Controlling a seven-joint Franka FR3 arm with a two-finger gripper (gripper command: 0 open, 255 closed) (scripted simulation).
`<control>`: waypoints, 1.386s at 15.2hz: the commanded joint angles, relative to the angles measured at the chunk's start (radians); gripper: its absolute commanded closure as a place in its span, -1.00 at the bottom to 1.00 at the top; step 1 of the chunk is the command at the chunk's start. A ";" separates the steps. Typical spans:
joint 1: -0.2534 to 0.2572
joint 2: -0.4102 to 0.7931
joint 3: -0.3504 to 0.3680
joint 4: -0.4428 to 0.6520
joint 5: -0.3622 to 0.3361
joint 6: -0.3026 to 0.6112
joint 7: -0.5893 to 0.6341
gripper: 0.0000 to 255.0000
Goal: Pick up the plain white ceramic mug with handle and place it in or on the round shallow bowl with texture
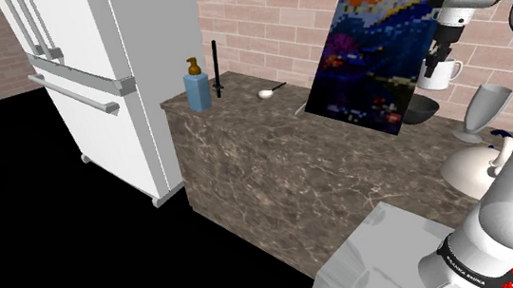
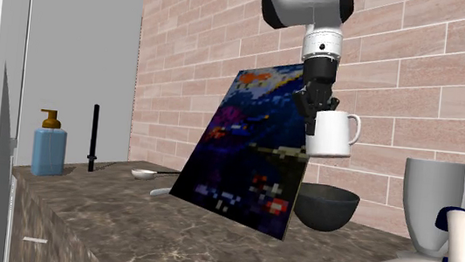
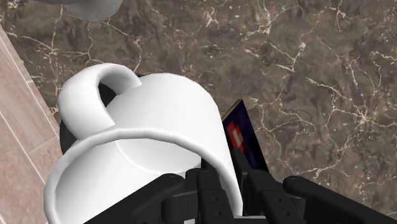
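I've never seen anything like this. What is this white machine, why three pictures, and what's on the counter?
It is a robot arm, white with dark joints. Its black two-finger end effector is shut on the rim of a white mug, held in the air above a dark bowl. Two pictures come from cameras standing near the counter; the third from a camera on the hand, looking along the end effector at the mug. On the marbled brown counter also stand a blue soap bottle, a painting leaning on the brick wall, a grey goblet and a white kettle.
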 commanded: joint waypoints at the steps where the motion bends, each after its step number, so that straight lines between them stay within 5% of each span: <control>1: -0.052 0.119 -0.014 0.108 0.095 -0.026 -0.075 1.00; 4: -0.170 0.279 0.006 0.288 0.212 -0.097 -0.149 1.00; 21: -0.141 0.299 0.021 0.070 0.239 0.128 -0.176 1.00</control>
